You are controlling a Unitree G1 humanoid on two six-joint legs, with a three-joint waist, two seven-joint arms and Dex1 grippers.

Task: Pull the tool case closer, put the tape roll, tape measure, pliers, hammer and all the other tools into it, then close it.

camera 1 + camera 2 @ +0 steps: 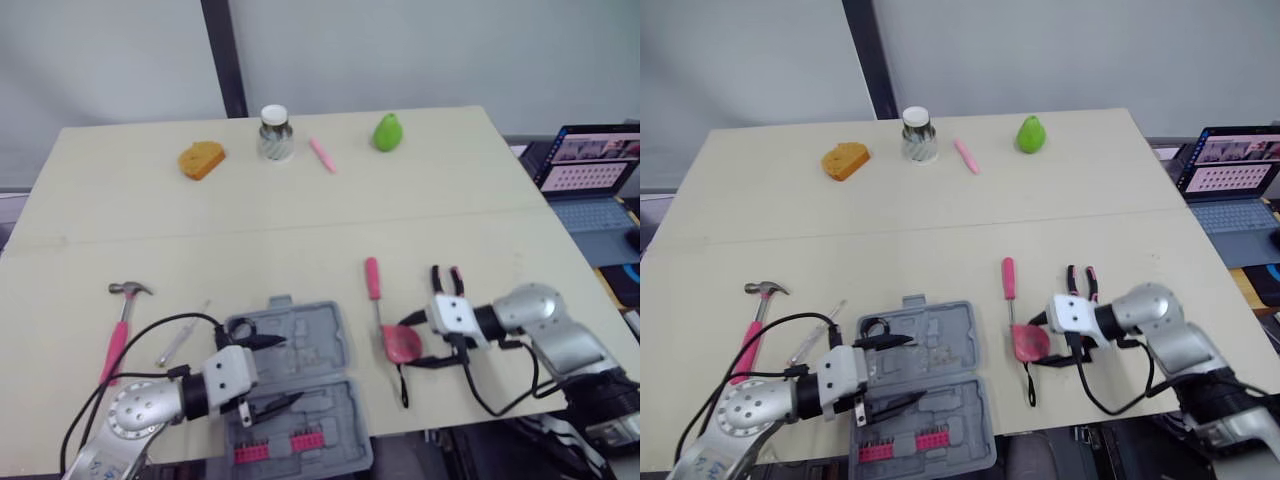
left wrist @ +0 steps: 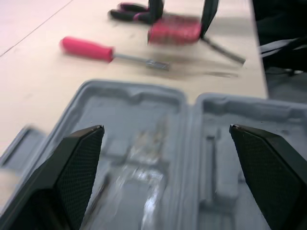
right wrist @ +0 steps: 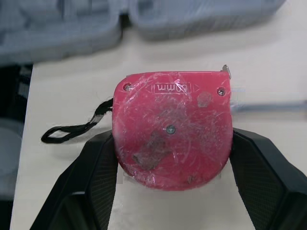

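The grey tool case lies open at the table's front edge, with red bits in its near half. My left gripper hovers open over the case. A black ring, maybe the tape roll, lies at the case's far left corner. Right of the case, my right gripper is shut on the red tape measure, a finger pressing each side. A pink-handled screwdriver and the pliers lie just beyond it. The pink-handled hammer and a thin clear screwdriver lie left of the case.
Along the far side of the table stand an orange sponge-like piece, a white-lidded jar, a pink pen and a green pear. A laptop sits off the table's right edge.
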